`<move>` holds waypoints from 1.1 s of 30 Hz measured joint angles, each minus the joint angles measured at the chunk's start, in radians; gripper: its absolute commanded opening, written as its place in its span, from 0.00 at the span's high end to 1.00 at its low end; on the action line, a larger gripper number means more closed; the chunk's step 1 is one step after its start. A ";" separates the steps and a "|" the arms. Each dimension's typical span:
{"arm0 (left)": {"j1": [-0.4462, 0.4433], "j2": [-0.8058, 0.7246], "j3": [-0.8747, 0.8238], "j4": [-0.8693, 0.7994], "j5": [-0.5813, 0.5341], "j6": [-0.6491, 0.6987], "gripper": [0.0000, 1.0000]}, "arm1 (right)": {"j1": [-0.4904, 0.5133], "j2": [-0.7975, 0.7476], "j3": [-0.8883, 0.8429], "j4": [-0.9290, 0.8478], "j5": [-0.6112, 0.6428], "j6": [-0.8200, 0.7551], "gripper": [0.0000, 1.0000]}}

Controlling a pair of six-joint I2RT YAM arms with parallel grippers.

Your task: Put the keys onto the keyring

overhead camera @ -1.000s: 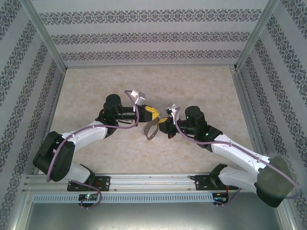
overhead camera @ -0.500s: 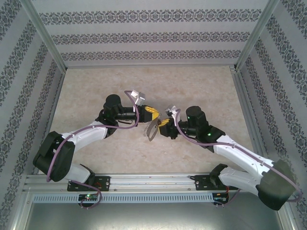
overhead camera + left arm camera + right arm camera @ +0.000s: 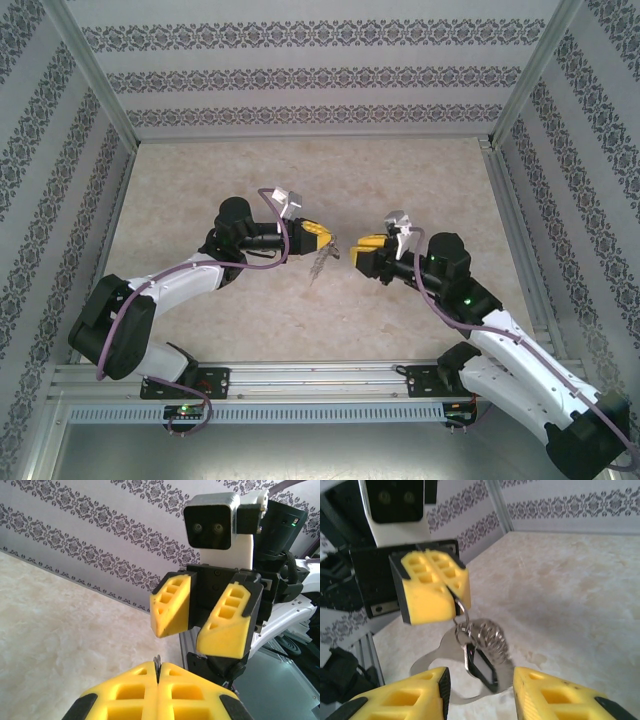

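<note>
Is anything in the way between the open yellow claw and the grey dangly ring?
Nothing visible. The flat grey metal oval keyring hangs free from the left gripper, jaws shut, and the right gripper, jaws open, faces it across bare air.

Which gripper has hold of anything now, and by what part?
The left gripper pinches the keyring by the small ring at its top; the rest dangles. The right gripper is open, empty.
</note>
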 measured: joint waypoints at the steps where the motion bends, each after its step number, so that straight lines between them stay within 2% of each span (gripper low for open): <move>1: 0.000 0.000 0.000 0.002 0.000 0.000 1.00 | 0.000 0.005 0.000 0.020 0.001 0.016 0.62; 7: 0.000 0.000 0.000 0.005 0.000 -0.004 1.00 | 0.013 0.075 0.000 0.153 0.003 0.096 0.62; 16: 0.000 0.000 0.000 0.037 0.000 -0.024 1.00 | 0.048 0.196 0.000 0.249 -0.008 0.134 0.63; 33: 0.000 0.000 -0.001 0.042 0.000 -0.026 1.00 | 0.048 0.219 0.001 0.324 -0.042 0.146 0.73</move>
